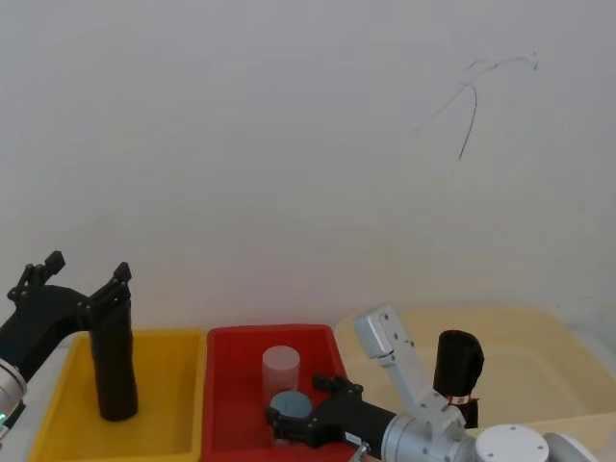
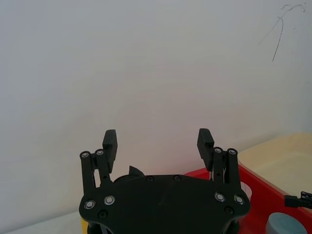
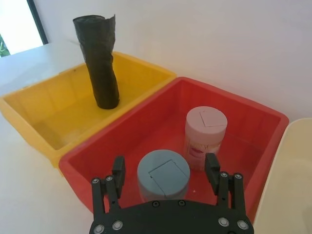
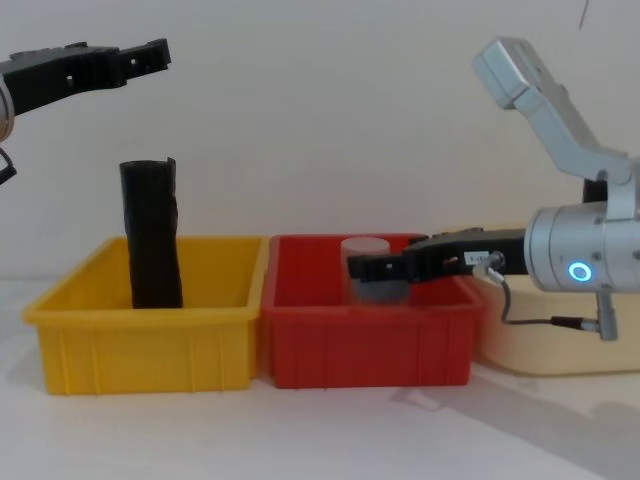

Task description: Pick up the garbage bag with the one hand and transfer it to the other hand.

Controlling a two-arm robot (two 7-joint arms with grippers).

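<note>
The garbage bag (image 1: 460,364) stands upright in the cream bin (image 1: 544,322), near that bin's left wall. Its long axis is vertical and its open top end points up. A red-and-white band sits low on the part of it that shows, and the right arm's silver links cross in front of its foot.

The left tool (image 1: 85,268) hangs high over the left end of the yellow bin (image 1: 166,339). In the chest view it lies roughly level and sits above the top of the plain black roll (image 1: 114,371), which stands in that bin. Its two fingers are spread wide with nothing between them, and they point forward toward the wall.

The right tool (image 4: 357,268) reaches out level from its silver arm, pointing toward the robot's left, with a blue ring lit on the arm. It lies just above the rim of the red bin (image 1: 274,332), and its tips are at the two jars inside. Its fingers are parted and hold nothing. In the right wrist view the grey-lidded jar (image 3: 163,173) lies between and beyond them, and the pale jar (image 3: 205,131) stands just behind it.

The three bins sit side by side on the table (image 4: 320,440), with yellow toward its left edge, red in the middle and cream toward its right edge.
</note>
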